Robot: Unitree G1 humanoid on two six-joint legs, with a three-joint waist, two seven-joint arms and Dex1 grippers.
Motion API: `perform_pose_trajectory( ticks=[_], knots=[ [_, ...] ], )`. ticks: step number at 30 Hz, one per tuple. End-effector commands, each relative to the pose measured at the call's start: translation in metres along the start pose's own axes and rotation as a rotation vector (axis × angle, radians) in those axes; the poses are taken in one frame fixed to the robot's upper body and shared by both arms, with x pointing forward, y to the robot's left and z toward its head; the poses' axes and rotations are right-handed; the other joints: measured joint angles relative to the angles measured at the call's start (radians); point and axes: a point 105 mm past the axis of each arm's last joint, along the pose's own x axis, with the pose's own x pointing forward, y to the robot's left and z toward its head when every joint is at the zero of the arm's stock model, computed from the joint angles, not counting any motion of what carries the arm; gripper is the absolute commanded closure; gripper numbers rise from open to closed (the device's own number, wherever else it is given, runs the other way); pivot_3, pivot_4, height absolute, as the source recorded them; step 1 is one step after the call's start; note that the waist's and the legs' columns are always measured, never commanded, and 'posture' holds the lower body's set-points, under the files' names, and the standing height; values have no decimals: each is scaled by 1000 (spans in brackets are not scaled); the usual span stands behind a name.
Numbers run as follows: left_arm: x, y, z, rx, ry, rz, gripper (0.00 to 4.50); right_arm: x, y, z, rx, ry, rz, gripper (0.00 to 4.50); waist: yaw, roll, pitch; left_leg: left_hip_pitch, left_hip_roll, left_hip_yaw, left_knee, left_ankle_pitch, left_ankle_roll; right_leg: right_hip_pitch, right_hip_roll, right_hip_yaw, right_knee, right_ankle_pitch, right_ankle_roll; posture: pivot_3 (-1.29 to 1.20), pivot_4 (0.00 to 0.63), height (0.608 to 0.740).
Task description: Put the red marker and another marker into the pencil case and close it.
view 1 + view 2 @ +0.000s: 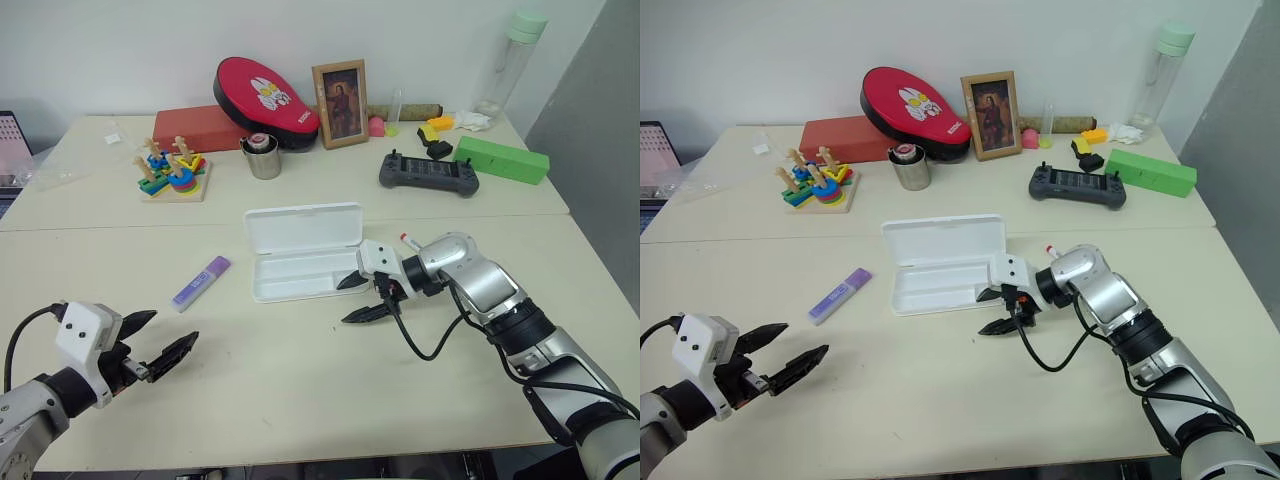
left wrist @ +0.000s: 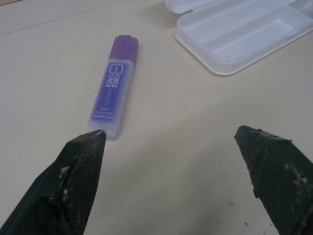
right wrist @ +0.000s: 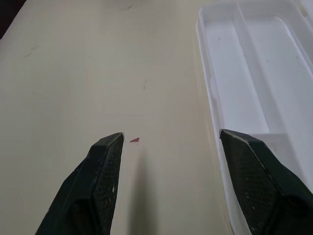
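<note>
one pencil case point(image 1: 300, 252), white, lying open near the middle of the table point(image 1: 300, 400), lid laid flat on the far side and tray on the near side; its long axis runs across the table, left to right. in the head views we see nothing in the tray. the right wrist view shows the tray's ribbed compartments close up, bare, with one finger over its edge, which the head views do not resolve.

one purple highlighter point(image 1: 201, 282), the second marker, flat on the table to the left of the case and apart from it, long axis diagonal, darker cap end toward the far right and the case. the left wrist view gives what the head views cannot: a blue-purple label with white print along the barrel, and the case's corner beyond the cap.

one red marker point(image 1: 411, 241), of which we see a red tip and a little white barrel showing past the right arm, just right of the case; the rest is hidden, so we cannot tell its full axis.

one right gripper point(image 1: 362, 297), fingers spread apart and holding nothing, at the near right end of the case, pointing left.

one left gripper point(image 1: 160, 338), fingers likewise apart and empty, near the left front of the table, aimed toward the highlighter but short of it.

along the far edge we log: green box point(image 1: 501, 158), black controller point(image 1: 428, 172), framed picture point(image 1: 340, 103), metal cup point(image 1: 264, 157), wooden stacking toy point(image 1: 174, 170).
</note>
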Motion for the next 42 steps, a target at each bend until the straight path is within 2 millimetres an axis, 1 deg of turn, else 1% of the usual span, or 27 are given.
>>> perform_pose_trajectory(
  ticks=[1, 4, 8, 12, 14, 15, 16, 18, 21, 23, 27, 28, 30, 34, 36, 38, 40, 42],
  knots=[
    [0, -1, 9, 30, -36, 6, 0, -4, -16, 4, -40, 41, -81, 1249, 0, 0, 0, 0, 0, 0, 0, 0, 0, 0, 0, 0, 0, 0, 0, 0, 150, 740],
    [1, -2, 9, 28, -40, 6, 0, -1, -21, -7, -33, 98, -108, 1249, 0, 0, 0, 0, 0, 0, 0, 0, 0, 0, 0, 0, 1, 0, 0, 0, 150, 740],
    [1, -3, 8, 26, -37, 6, 0, 2, -25, -7, -9, 96, -119, 1249, 0, 0, 0, 0, 0, 0, 0, 0, 0, 0, 0, 0, 0, 0, 0, 0, 150, 740],
    [1, -3, 9, 26, -39, 9, 0, 3, -25, -20, 3, 159, -111, 1249, -1, 0, 0, 0, 0, 0, 0, 0, 0, 0, 0, 0, 1, 0, 0, 0, 150, 740],
    [1, -4, 8, 26, -38, 10, 0, 3, -24, -21, 3, 164, -108, 1249, 0, 0, 0, 0, 0, 0, 0, 0, 0, 0, 0, 0, 1, 0, 0, 0, 150, 740],
    [1, -4, 8, 25, -39, 11, 0, 3, -25, -20, 4, 163, -111, 1603, 0, 0, 0, 0, 0, 0, 0, 0, 0, 0, 0, 0, 1, 0, 0, 0, 150, 740],
    [1, -4, 8, 25, -38, 11, 0, 3, -25, -19, -1, 162, -111, 1762, 0, 0, 0, 0, 0, 0, 0, 0, 0, 0, 0, 0, 1, 0, 0, 0, 150, 740],
    [1, -5, 8, 24, -40, 12, 0, 3, -23, -18, -7, 161, -101, 2277, 0, 0, 0, 0, 0, 0, 0, 0, 0, 0, 0, 0, 1, 0, 0, 0, 150, 740],
    [2, -5, 8, 22, -39, 10, 0, 3, -23, -17, -8, 159, -102, 2931, 0, 0, 0, 1, 0, 0, 0, 0, 0, 0, 0, 0, 1, 0, 0, 0, 150, 740],
    [2, -5, 8, 22, -40, 11, 0, 2, -23, -16, -10, 159, -100, 3510, 0, 0, 0, 0, 0, 0, 0, 0, 0, 0, 0, 0, 1, 0, 0, 0, 150, 740],
    [3, -6, 6, 22, -40, 10, 0, 1, -19, -12, -57, 176, -91, 4325, 0, 0, 0, 0, 0, 0, 0, 0, 0, 0, 0, 0, 1, 0, 0, 0, 150, 740],
    [3, -6, 6, 21, -38, 9, 0, 1, -17, -12, -73, 184, -86, 4439, 0, 0, 0, 0, 0, 0, 0, 0, 0, 0, 0, 0, 1, 0, 0, 0, 150, 740],
    [3, -8, 4, 17, -34, 2, 0, 2, -11, -10, -69, 178, -63, 4439, 1, 0, 0, 0, 0, 0, 0, 0, 0, 0, 0, 0, 1, 0, 0, 0, 150, 740],
    [4, -7, 5, 18, -34, 3, 0, 1, -5, -13, -83, 201, -50, 4439, 0, 0, 0, 0, 0, 0, 0, 0, 0, 0, 0, 0, 1, 0, 0, 0, 150, 740],
    [3, -8, 5, 20, -30, 1, 0, 0, -3, -9, -88, 189, -59, 4439, 0, 0, 0, 1, 0, 0, 0, 0, 0, 0, 0, 0, 2, 0, 0, 0, 150, 740],
    [3, -7, 5, 21, -29, 2, 0, -4, 2, -4, -96, 169, -43, 4439, 0, 0, 0, 0, 0, 0, 0, 0, 0, 0, 0, 0, 2, 0, 0, 0, 150, 740],
    [3, -7, 5, 21, -26, 1, 0, -12, 17, 0, -164, 149, 5, 4439, 2, 0, 0, 0, 0, 0, 0, 0, 0, 0, 0, 0, 1, 0, 0, 0, 150, 740],
    [3, -7, 4, 21, -23, 0, 0, -17, 28, -1, -212, 149, 38, 4439, 3, 0, 0, 0, 0, 0, 0, 0, 0, 0, 0, 0, 0, 0, 0, 0, 150, 740]
  ],
)
